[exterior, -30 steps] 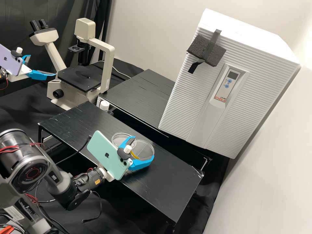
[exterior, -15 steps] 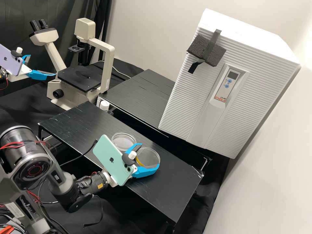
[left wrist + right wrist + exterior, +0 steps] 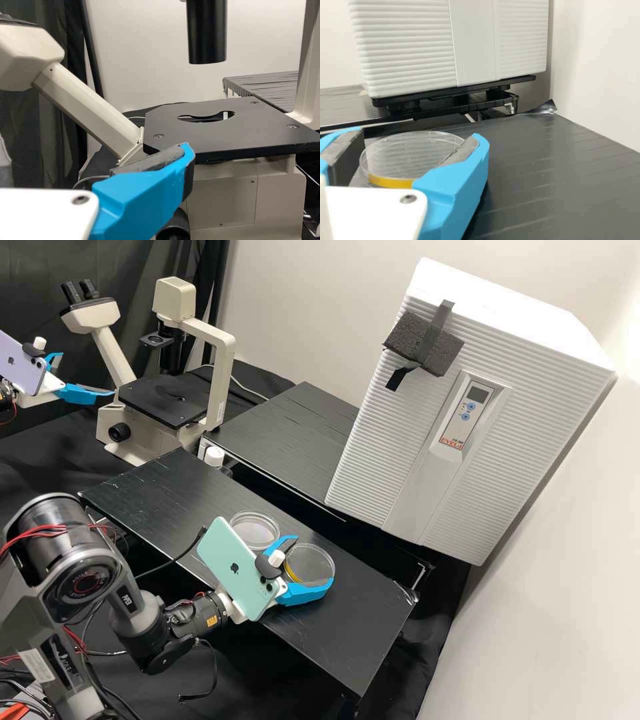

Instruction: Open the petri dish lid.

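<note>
With the lid seemingly off, the right pincer (image 3: 315, 560) grips the clear petri dish lid (image 3: 311, 564), the dish base (image 3: 255, 533) just beside it; next calls for settling the lid level on the desk (image 3: 360, 633) and letting go.

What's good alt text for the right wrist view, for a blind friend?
A clear petri dish piece, yellow-banded, sits between the right end effector's blue fingers at a black table; a ribbed white cabinet stands behind.
</note>
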Motion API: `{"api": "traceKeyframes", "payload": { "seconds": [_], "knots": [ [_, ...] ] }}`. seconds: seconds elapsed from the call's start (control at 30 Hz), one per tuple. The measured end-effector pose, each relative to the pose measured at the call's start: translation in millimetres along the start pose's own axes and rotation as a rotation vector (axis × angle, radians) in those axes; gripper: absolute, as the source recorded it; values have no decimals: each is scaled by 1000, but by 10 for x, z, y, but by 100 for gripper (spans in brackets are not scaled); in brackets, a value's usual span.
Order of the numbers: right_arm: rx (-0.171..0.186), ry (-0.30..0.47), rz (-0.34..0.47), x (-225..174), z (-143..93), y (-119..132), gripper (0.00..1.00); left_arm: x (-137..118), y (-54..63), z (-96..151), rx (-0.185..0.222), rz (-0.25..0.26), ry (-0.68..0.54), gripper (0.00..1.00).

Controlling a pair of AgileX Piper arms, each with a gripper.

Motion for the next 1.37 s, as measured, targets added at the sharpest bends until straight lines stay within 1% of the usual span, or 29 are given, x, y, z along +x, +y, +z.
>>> {"api": "traceKeyframes", "payload": {
  "seconds": [0.1, 0.3, 0.53, 0.7, 0.9, 1.03, 1.1, 1.2, 1.23, 1.33, 1.37],
  "knots": [
    [-13, -3, 1, 1, -4, -10, 100, 0, 0, 0, 0, 0, 0, 100],
    [-9, -9, -5, 6, -2, -33, 100, 0, 0, 0, 0, 0, 0, 100],
    [-9, 4, -21, 6, -25, -62, 100, 0, 0, 0, 0, 0, 0, 100],
    [-4, 23, -2, -21, -72, -34, 100, 0, 0, 0, 0, 0, 0, 100],
    [9, 75, 49, -135, -184, 34, 100, 0, 0, 0, 0, 0, 0, 100],
    [-10, 140, 88, -208, -308, 81, 100, 0, 0, 0, 0, 0, 0, 100],
    [-12, 183, 100, -249, -388, 95, 100, 0, 0, 0, 0, 0, 0, 100],
    [-9, 218, 105, -276, -437, 108, 100, 0, 0, 0, 0, 0, 0, 100],
    [-3, 223, 102, -279, -443, 107, 100, 0, 0, 0, 0, 0, 0, 100],
    [42, 237, 83, -280, -453, 95, 100, 0, 0, 0, 0, 0, 0, 100],
    [50, 241, 78, -280, -456, 91, 100, 0, 0, 0, 0, 0, 0, 100]
  ]
}}
